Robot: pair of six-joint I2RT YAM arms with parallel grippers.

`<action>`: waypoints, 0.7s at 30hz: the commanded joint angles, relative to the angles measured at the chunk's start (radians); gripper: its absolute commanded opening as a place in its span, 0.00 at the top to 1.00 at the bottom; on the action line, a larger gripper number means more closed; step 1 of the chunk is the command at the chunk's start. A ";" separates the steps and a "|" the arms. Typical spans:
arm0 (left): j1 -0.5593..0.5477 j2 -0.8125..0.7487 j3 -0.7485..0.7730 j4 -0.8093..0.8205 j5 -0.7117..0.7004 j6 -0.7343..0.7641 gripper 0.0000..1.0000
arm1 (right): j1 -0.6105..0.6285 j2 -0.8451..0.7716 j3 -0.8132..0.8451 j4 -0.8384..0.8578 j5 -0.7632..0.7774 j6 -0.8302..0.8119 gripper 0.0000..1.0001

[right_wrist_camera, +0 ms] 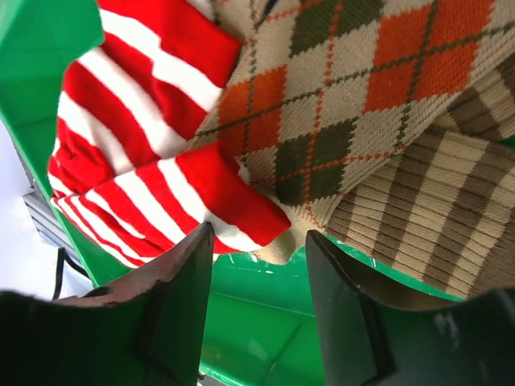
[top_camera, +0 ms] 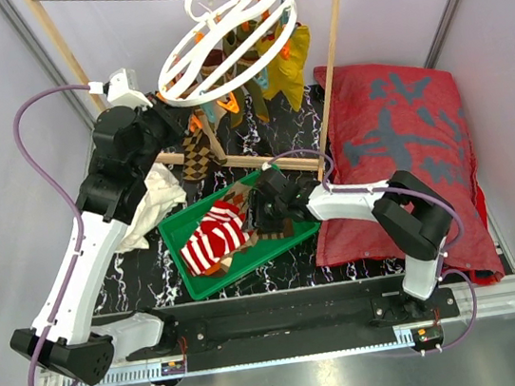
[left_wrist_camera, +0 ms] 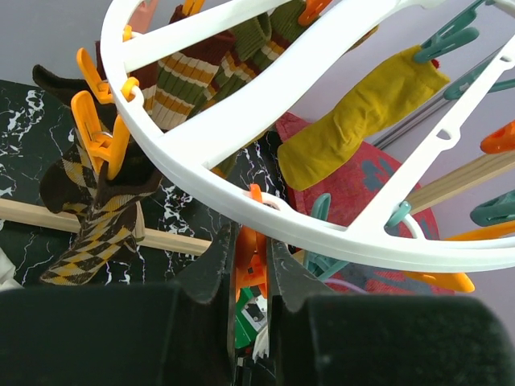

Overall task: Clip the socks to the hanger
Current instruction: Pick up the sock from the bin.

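- The socks look soft, light and limp. They should droop and fold when lifted, and they are neither slippery nor fragile. A pinch on a single cuff or toe edge would leave a free end for clipping.
- The right tool (right_wrist_camera: 259,235) is released, with its jaws apart and nothing between them. It sits low over the green tray (right_wrist_camera: 257,322).
- The red-and-white striped sock (right_wrist_camera: 153,129) ends just ahead of the right tool's tips. The argyle sock (right_wrist_camera: 338,104) lies beyond it, and a brown ribbed sock (right_wrist_camera: 418,217) is ahead to the right. The three overlap, so one pinch could lift two of them.
- The left tool (left_wrist_camera: 251,249) is clenched on an orange clip (left_wrist_camera: 251,265) hanging under the rim of the hanger (left_wrist_camera: 338,237), just above the tool.
- An olive-yellow sock (left_wrist_camera: 354,112) hangs up and to the right of the left tool. A dark argyle sock (left_wrist_camera: 96,217) hangs to its left.
- The wooden rack (top_camera: 331,67) holds up the hanger, and its post may obstruct the lift. The red cushion (top_camera: 405,153) lies behind the right tool.
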 commanded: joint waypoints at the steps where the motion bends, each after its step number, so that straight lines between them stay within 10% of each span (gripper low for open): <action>1: 0.001 0.021 0.026 0.015 -0.005 -0.006 0.93 | 0.004 0.029 0.032 0.030 -0.028 0.067 0.47; 15: 0.001 0.015 0.029 0.019 0.001 -0.008 0.93 | 0.003 -0.047 0.040 0.046 -0.003 -0.015 1.00; 21: 0.001 0.009 0.031 0.018 -0.002 -0.003 0.93 | 0.003 -0.141 0.070 -0.033 0.018 -0.216 1.00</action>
